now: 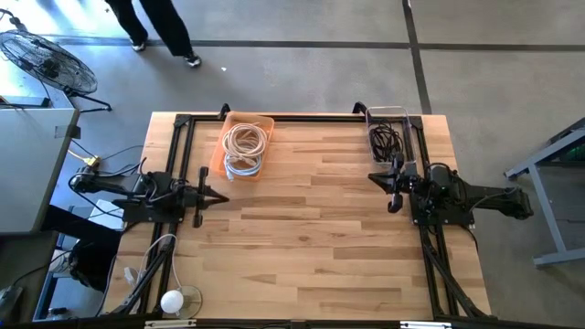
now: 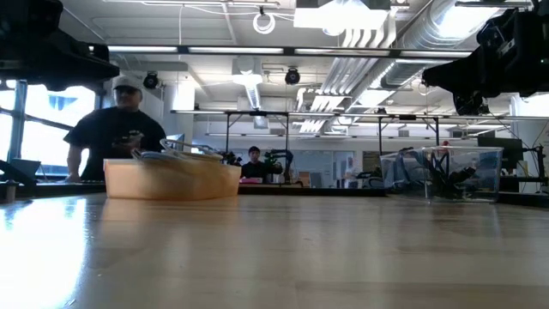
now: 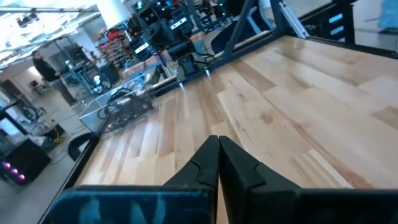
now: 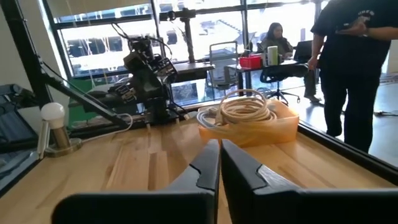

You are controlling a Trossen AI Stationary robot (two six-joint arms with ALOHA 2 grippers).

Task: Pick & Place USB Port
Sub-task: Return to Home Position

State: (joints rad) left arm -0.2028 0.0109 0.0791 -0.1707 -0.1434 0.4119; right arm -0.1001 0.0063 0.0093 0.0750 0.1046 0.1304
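**Two bins filled, grippers empty**

High view: on the wooden counter [image 1: 311, 238], one orange bin [image 1: 268, 128] at far left holds a light brown cable coil [image 1: 245, 146]. One transparent bin [image 1: 388, 110] at far right holds a black cable [image 1: 385, 140].

Low view: a person [image 2: 120, 129] stands behind the orange bin.

Wrist views: the left gripper [image 3: 217, 149] and the right gripper [image 4: 219, 155] are each pressed closed, holding nothing.

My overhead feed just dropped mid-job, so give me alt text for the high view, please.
Both arms sit at the sides of the wooden table, with the left gripper and right gripper holding nothing. At the far edge, an orange bin holds a coiled light brown cable, and a transparent bin holds a black cable.
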